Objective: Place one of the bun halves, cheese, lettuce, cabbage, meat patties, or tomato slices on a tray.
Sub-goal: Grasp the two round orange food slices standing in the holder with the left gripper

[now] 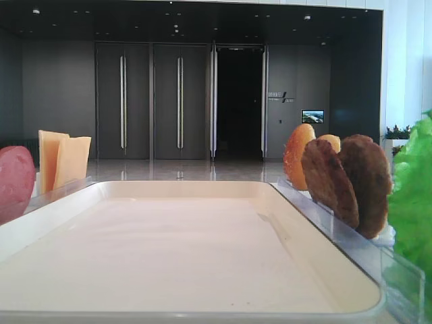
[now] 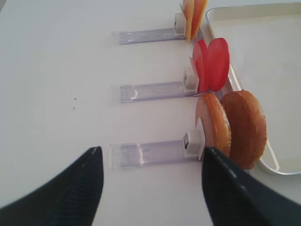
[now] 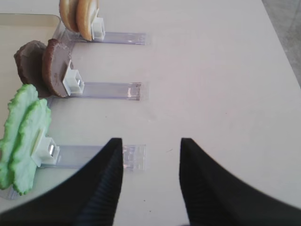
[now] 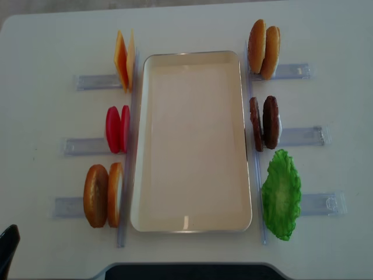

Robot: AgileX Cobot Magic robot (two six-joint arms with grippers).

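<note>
I see the cream tray (image 4: 192, 146) lying flat and bare. On edge left of it: cheese (image 4: 123, 59), tomato slices (image 4: 117, 129), bun halves (image 4: 102, 195). To its right: more bun halves (image 4: 263, 49), meat patties (image 4: 264, 123), lettuce (image 4: 281, 194).

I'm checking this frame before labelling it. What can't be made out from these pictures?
- Right gripper: only its open fingers show in the right wrist view, and the overhead view doesn't show it.
- Left gripper: open, body cut off by the bottom edge.
- Lettuce: cropped by the front view's right edge.
- Cheese: cut off by the top edge in the left wrist view.
</note>
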